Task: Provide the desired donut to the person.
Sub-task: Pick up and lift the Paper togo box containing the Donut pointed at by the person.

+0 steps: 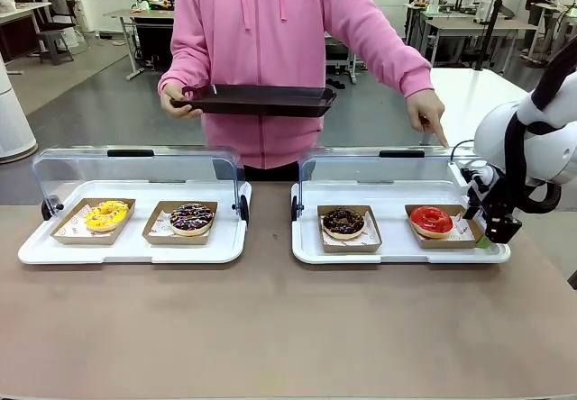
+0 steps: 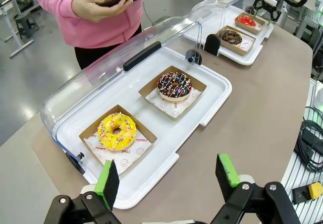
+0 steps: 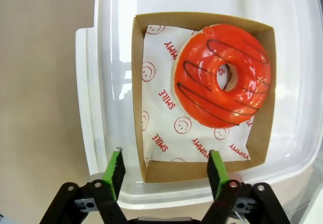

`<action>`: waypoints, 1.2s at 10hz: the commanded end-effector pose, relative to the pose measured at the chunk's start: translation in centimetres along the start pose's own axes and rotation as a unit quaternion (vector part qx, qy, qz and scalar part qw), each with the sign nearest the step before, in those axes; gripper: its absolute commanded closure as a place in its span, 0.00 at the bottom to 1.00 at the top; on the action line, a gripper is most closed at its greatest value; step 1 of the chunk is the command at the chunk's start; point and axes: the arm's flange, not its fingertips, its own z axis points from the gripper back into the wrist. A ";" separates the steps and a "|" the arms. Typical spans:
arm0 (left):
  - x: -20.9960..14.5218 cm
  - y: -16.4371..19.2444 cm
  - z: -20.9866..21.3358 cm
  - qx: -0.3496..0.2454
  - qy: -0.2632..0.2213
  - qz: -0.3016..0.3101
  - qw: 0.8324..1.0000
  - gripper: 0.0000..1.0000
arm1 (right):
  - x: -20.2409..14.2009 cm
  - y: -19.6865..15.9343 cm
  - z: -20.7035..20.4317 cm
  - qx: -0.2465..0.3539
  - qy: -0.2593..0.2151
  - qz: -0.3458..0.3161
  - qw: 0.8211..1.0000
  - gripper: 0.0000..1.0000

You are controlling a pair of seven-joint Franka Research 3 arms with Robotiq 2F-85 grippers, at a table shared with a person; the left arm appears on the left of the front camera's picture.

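Right wrist view: right gripper released, pads wide apart over near-left corner of card tray. Red donut straight ahead past the jaws, toward far right of tray, lying flat, round so no long axis. Judged: tray wall within reach, donut itself not.

Front view: right gripper at right end of right case, just beside red donut, far nearer than left arm.

Left gripper released too, high above near edge of left case, yellow donut closest, red donut well apart.

Farther: person, hand pointing down at lid above red donut, other hand holding black tray.

Pointing clear from front; pad gap clear from wrist.
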 end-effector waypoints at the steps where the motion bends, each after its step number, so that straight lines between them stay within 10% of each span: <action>1: 0.1 0.1 0.1 -0.001 -0.007 0.004 1.000 0.00 | -0.4 -0.4 -0.8 0.007 0.011 0.014 1.000 1.00; 3: 0.1 0.1 0.1 -0.001 -0.007 0.004 1.000 0.00 | -0.5 -0.8 -1.2 0.017 0.017 0.011 1.000 1.00; 4: 0.1 0.1 0.1 -0.001 -0.007 0.004 1.000 0.00 | -0.4 -0.7 -1.2 0.018 0.018 0.011 1.000 0.81; 6: 0.1 0.1 0.1 -0.001 -0.007 0.004 1.000 0.00 | -0.6 -0.5 -0.8 0.019 0.019 0.017 0.999 1.00; 12: 0.1 0.1 0.1 -0.001 -0.007 0.004 1.000 0.00 | -0.4 4.0 6.9 0.014 -0.005 0.101 0.995 1.00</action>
